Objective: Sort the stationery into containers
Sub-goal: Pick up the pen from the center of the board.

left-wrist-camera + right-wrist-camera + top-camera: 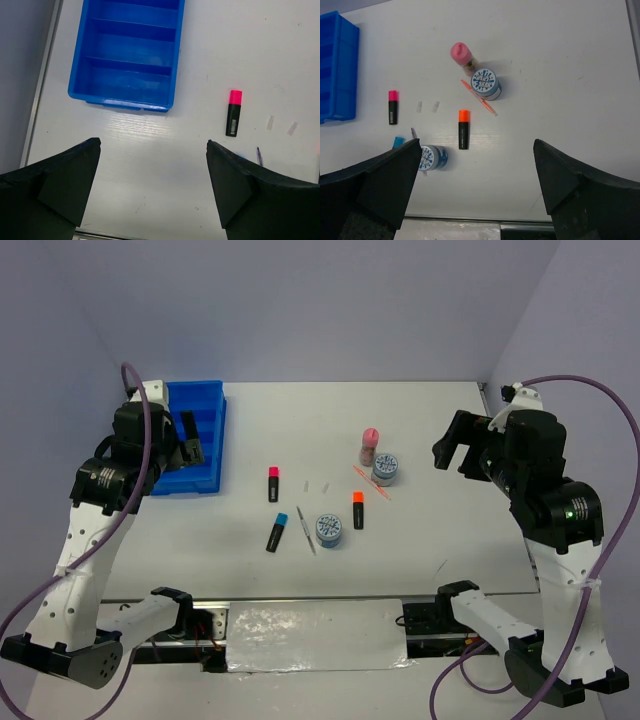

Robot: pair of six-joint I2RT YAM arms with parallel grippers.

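The blue tray (190, 487) with its long compartments lies at the far left, seen close in the left wrist view (125, 102). My left gripper (192, 438) hovers over it, open and empty (153, 141). Mid-table lie the pink-capped (273, 484), blue-capped (277, 532) and orange-capped (358, 509) highlighters, two blue-white discs (329, 530) (386, 469), an upright pink-capped tube (369, 446), an orange stick (372, 483) and a grey stick (306, 531). My right gripper (455, 455) hangs open to their right, empty (476, 141), above bare table.
Two small pale scraps (316, 486) lie between the pink and orange highlighters. A metal strip (315, 620) runs along the table's near edge between the arm bases. Grey walls close in behind and on both sides. Purple cables loop off each arm.
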